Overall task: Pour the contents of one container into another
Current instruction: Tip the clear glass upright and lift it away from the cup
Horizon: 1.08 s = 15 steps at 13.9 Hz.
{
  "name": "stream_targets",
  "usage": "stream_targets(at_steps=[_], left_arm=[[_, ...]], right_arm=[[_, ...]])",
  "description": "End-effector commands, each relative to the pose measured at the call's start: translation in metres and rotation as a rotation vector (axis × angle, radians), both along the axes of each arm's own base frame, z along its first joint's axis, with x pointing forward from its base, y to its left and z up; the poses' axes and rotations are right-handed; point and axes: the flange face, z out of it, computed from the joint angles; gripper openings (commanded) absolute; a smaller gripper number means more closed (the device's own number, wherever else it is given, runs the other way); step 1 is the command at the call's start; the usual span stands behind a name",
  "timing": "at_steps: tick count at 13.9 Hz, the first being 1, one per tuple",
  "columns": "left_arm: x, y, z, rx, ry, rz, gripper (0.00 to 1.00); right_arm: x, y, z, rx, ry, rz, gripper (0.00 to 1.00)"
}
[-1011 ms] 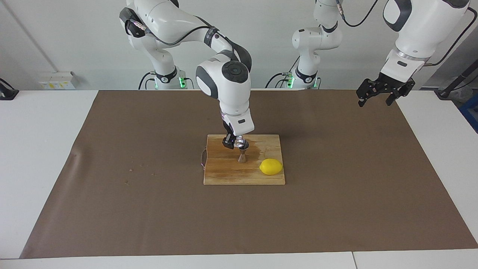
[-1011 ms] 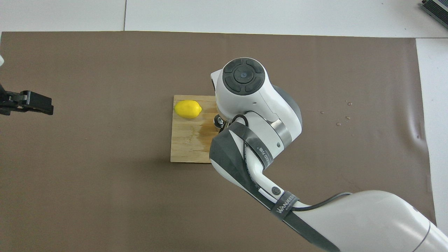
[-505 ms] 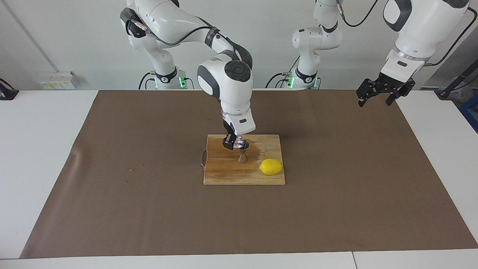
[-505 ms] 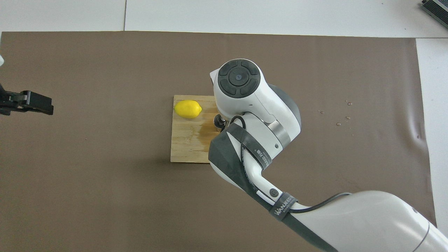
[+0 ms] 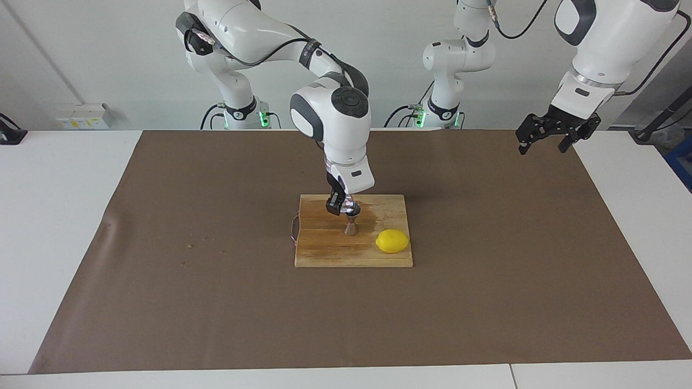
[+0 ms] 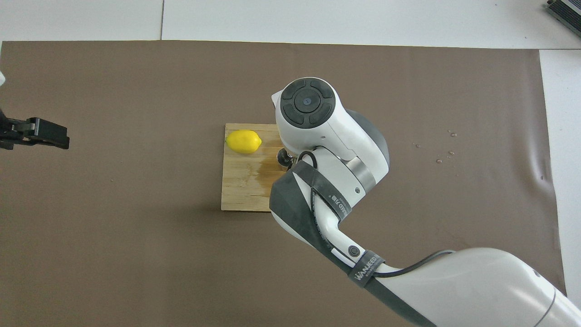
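Note:
A small clear glass cup (image 5: 350, 207) hangs tilted just above the steel hourglass jigger (image 5: 351, 227), which stands upright on the wooden cutting board (image 5: 324, 249). My right gripper (image 5: 341, 207) is shut on the cup. In the overhead view the right arm covers the cup and its gripper; only the jigger's rim (image 6: 283, 157) peeks out on the board (image 6: 240, 190). My left gripper (image 5: 543, 141) waits open and empty in the air over the mat's corner at the left arm's end, its fingers (image 6: 50, 136) showing at the overhead view's edge.
A yellow lemon (image 5: 392, 241) (image 6: 243, 141) lies on the board's corner, farther from the robots than the jigger. A dark wet patch (image 5: 374, 216) marks the board beside the jigger. Crumbs (image 6: 445, 150) dot the brown mat toward the right arm's end.
The right arm's wrist has swung slightly toward the left arm's end while the cup stays over the jigger. The left arm has not moved.

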Motion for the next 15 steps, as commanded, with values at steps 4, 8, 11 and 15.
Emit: stream_targets(at_steps=[4, 8, 11, 15], left_arm=[[-0.0079, 0.0019, 0.0034, -0.002, 0.003, 0.013, 1.0], [-0.0079, 0.0019, 0.0034, -0.002, 0.003, 0.013, 1.0], [-0.0079, 0.0019, 0.0034, -0.002, 0.003, 0.013, 1.0], [-0.0079, 0.0019, 0.0034, -0.002, 0.003, 0.013, 1.0]], right_arm=[[-0.0023, 0.0069, 0.0022, -0.043, -0.006, 0.06, 0.0], [-0.002, 0.0052, 0.0016, -0.051, -0.002, 0.073, 0.0], [-0.002, 0.0048, 0.0017, -0.061, -0.007, 0.084, 0.0], [-0.0019, 0.0048, 0.0007, -0.061, -0.005, 0.086, 0.0]])
